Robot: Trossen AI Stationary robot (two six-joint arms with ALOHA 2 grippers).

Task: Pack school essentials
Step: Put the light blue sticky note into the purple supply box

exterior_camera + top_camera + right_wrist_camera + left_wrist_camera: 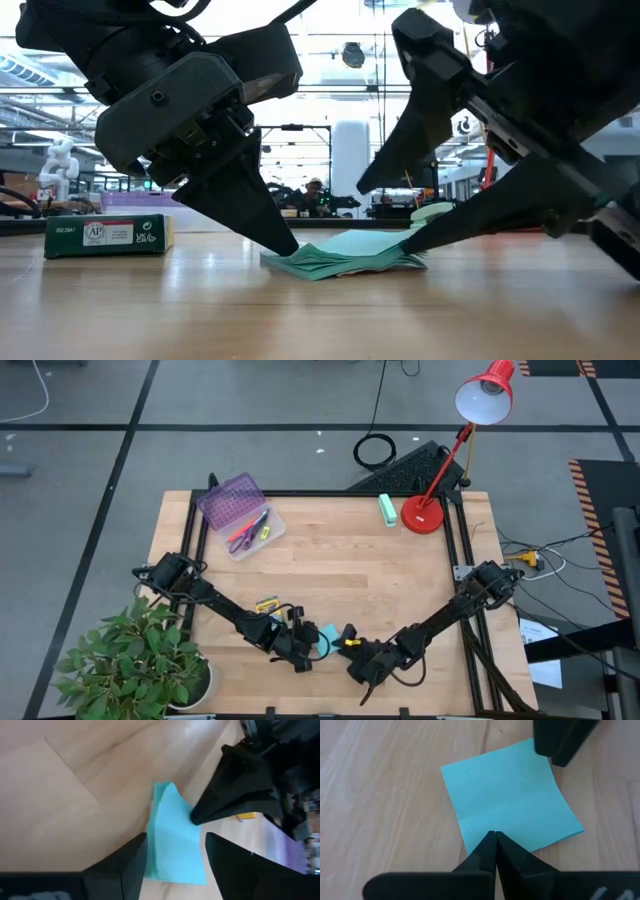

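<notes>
Light-blue paper is what both arms meet over: the sticky-note pad (327, 639) lies flat on the wooden surface (330, 560) near its front edge, between the two end effectors. The left end effector (492, 836) has its fingers pressed tight together, the joined tip resting on the pad's near edge — pinning it, as far as the wrist view shows, rather than gripping it. The right end effector (175, 847) comes from the opposite side with its fingers spread, one on each side of the pad's far corner, nothing held between them yet. So the pad sits directly ahead of the right end effector, within its open span, and the left one is touching it already; both are about equally near.

In the low view the pad looks like a thin, slightly splayed stack, its top sheets lifting a little at the edges — probably floppy and liable to fan out if caught by one sheet only. It is nearly square, so no long axis governs the grasp. A clear bin (247, 520) holding other stationery stands well apart, toward the back left.
</notes>
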